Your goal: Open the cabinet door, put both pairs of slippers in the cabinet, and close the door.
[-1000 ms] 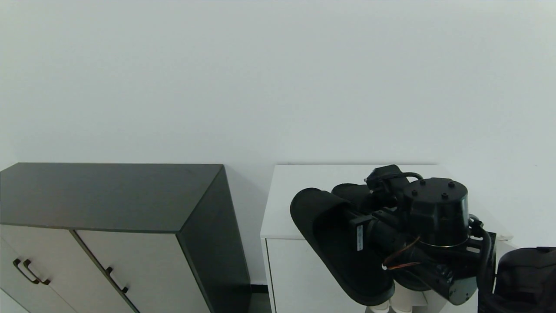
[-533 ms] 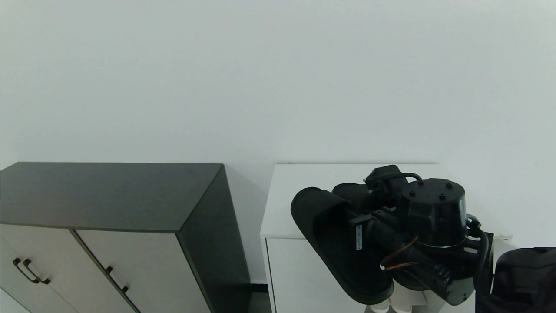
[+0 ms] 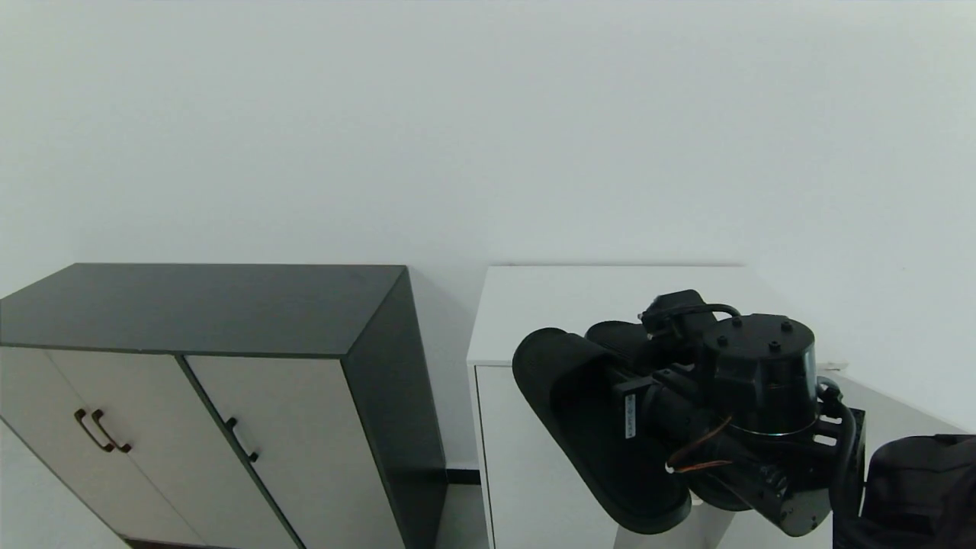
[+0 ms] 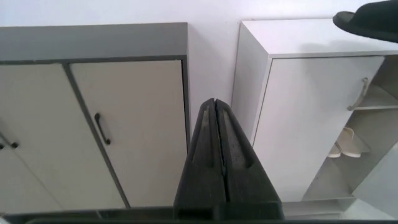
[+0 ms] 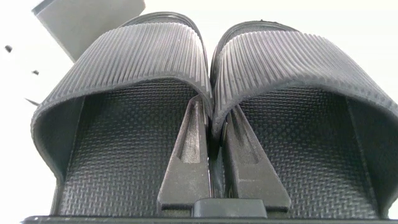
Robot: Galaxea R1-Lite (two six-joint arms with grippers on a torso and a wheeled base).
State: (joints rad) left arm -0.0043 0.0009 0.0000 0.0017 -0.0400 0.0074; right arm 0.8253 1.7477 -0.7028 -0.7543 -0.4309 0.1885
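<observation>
Pretty bare room tbh. A plain white wall [image 3: 488, 114] takes up the whole upper half of the head view, evenly lit, with soft shadows. In the lower left sits a sideboard [image 3: 198, 305] with a dark grey top and side. Its beige doors carry slim dark handles [image 3: 99, 431]: two close together at the meeting edge of one pair, one more on the next door over. Just right of it, with a narrow gap between, stands a white cabinet [image 3: 595, 305]. Down in that gap you can see a dark baseboard strip [image 3: 463, 476] and a bit of grey floor [image 3: 457, 518].
</observation>
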